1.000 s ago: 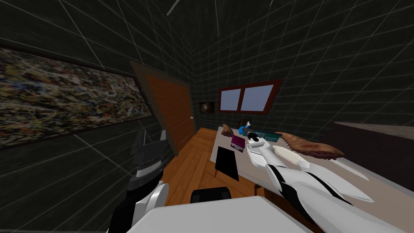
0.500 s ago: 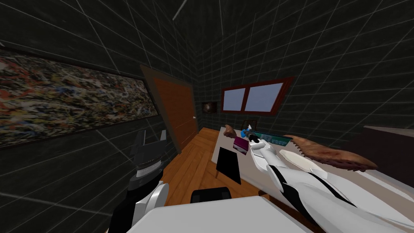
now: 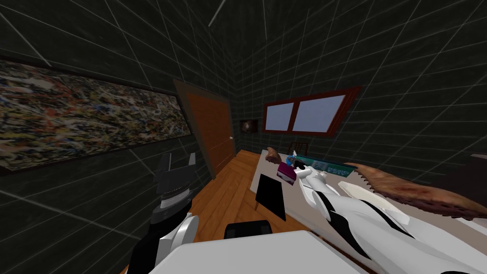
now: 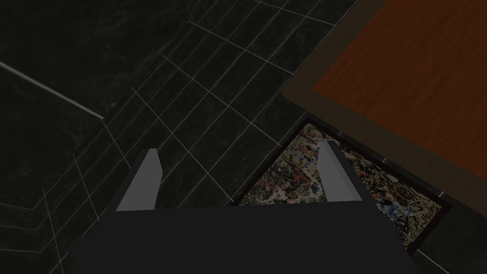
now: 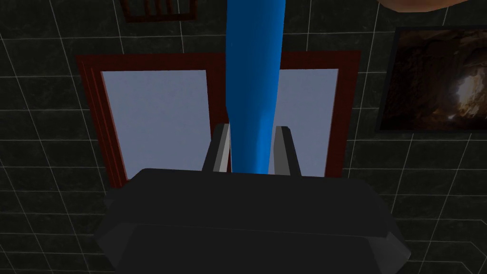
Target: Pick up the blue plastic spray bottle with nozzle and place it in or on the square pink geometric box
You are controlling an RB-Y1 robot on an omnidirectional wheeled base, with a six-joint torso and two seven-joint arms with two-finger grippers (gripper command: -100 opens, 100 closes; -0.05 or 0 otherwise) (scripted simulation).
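Fingers of the left gripper (image 4: 238, 178) stand wide apart with nothing between them; that hand is raised near my left side, close to the dark tiled wall. Further out, a black flat panel (image 3: 270, 196) stands at the near left edge of a pale table (image 3: 304, 209), and my right arm reaches along the tabletop toward its far end. There the right gripper (image 5: 252, 148) is clamped on the blue spray bottle (image 5: 254, 90), one thin finger pressed to each side of its narrow blue body, which runs out well past the fingertips. In the head view the bottle sits just beside the far edge of the pink box (image 3: 287, 171), which rests on the table's left side; whether the two touch I cannot tell. To the right lie a white plate (image 3: 368, 191) and a large brown object (image 3: 418, 192); a smaller brown object (image 3: 272, 155) sits far left.
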